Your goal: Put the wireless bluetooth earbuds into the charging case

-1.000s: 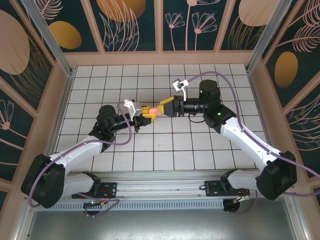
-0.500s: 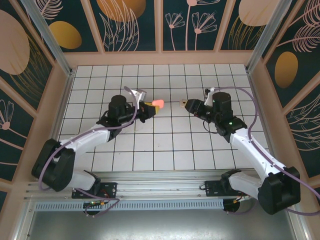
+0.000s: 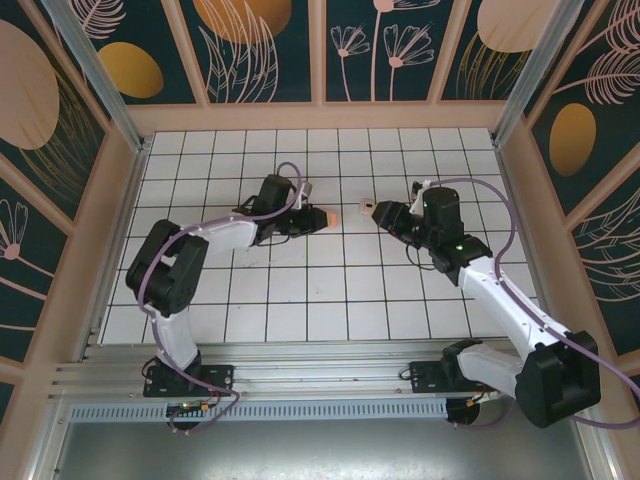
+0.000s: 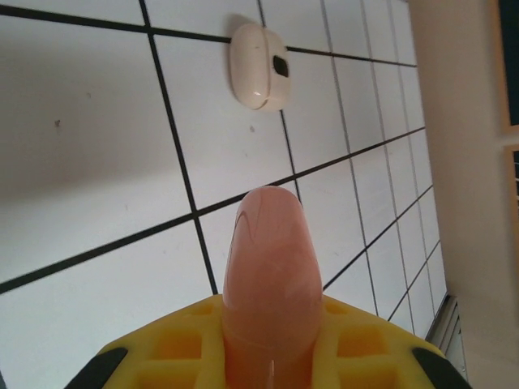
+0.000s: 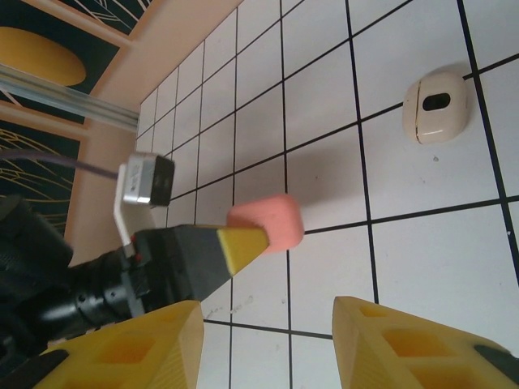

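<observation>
Left wrist, salmon-pink charging case: lower centre of the frame, rounded end pointing up the picture, base sunk between yellow pads.
Left pincer [image 4: 268, 332]: pinching the salmon-pink charging case, held over the white tiles.
Pale beige charging case: lying on the desk at upper centre, across a black grid line, dark oval mark on its side, well apart from the pink one.
Right pincer [image 5: 268, 312]: yellow fingers spread wide along the bottom edge of the right wrist frame, pale beige charging case at upper right.
Desk [image 3: 300, 295]: white tiles, black lines.
</observation>
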